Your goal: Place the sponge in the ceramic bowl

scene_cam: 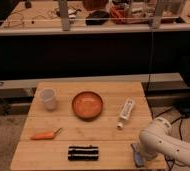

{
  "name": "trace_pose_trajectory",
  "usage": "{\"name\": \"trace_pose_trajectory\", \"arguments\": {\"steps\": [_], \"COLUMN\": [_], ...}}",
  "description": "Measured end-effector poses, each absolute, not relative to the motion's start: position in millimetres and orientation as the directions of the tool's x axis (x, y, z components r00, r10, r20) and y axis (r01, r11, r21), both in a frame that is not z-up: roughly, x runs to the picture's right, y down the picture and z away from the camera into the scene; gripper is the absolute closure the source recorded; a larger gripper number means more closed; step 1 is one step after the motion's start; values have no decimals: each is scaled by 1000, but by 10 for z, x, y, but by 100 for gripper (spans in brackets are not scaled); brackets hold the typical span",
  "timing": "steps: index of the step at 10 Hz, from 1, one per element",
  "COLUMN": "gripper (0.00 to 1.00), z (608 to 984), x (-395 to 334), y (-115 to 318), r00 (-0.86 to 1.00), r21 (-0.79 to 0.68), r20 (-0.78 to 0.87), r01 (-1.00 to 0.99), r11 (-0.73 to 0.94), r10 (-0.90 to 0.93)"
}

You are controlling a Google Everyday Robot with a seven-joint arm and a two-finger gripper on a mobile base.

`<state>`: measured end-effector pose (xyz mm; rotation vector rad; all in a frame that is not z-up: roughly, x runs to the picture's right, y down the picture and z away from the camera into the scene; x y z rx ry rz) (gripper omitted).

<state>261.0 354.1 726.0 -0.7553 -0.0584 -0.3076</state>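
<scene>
My slatted wooden table (pixel 108 132) stands on speckled brown floor (pixel 5 135). Behind it a dark panel (pixel 88 55) runs left to right above a pale rail (pixel 163 78). Farther back, a cluttered, warmly lit workbench (pixel 33 17) carries metal posts (pixel 64 15). Black cables (pixel 180 120) trail at right.
</scene>
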Motion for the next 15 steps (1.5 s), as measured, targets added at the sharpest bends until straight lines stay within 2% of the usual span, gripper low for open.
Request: {"name": "trace_pose_trajectory", "arguments": {"steps": [1, 2, 4, 5, 6, 9, 15], "gripper": [74, 74, 67, 67, 70, 98, 100], "z": [7252, 7240, 7228, 7229, 7229, 7236, 7157], "x": [2611, 2609, 2610, 2611, 2612, 2639, 2650], "y": [3538, 3533, 3532, 3531, 3529, 3498, 3329], "r00": [954, 955, 954, 954, 954, 953, 939], "r21": [-665, -666, -668, -667, -667, -654, -604], "r20": [161, 161, 161, 162, 162, 213, 283], "r01": [294, 292, 293, 294, 294, 303, 334], "r11": [686, 686, 684, 684, 684, 693, 723], "r10": [-252, -251, -251, -252, -252, -216, -197]}}
